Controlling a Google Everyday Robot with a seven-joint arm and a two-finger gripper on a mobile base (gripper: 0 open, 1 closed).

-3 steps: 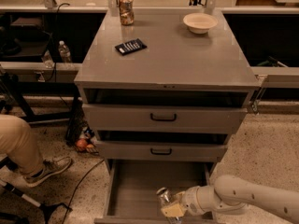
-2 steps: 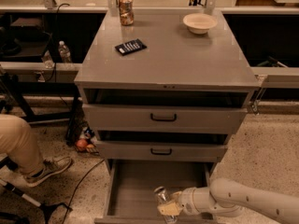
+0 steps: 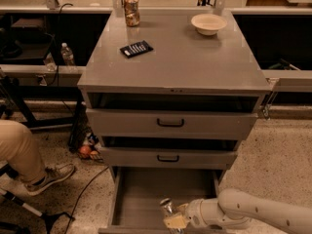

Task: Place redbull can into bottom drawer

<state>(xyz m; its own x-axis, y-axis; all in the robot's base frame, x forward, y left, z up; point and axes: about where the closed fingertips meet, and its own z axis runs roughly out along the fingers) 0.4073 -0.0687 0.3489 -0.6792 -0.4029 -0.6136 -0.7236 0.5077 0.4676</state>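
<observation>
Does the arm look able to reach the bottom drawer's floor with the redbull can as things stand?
Probably yes. The bottom drawer is pulled open, its floor bare, and the claw holding the redbull can is inside its front part.

Bottom drawer [image 3: 146, 191]: lowest of three in the grey metal cabinet, pulled fully out towards the camera. It is a wide, shallow grey tray; the visible floor is plain and flat, and the side walls are low. Redbull can [image 3: 167, 207]: slim, silvery and shiny, no markings legible. It stands roughly upright with a slight lean, top rim uppermost, over the front right part of the open drawer near its front edge. Its lower body is covered, so contact with the drawer floor cannot be confirmed. Tool [image 3: 172, 220]: white with tan pads, reaching in from the right at the drawer's front edge, closed around the lower part of the can.
</observation>
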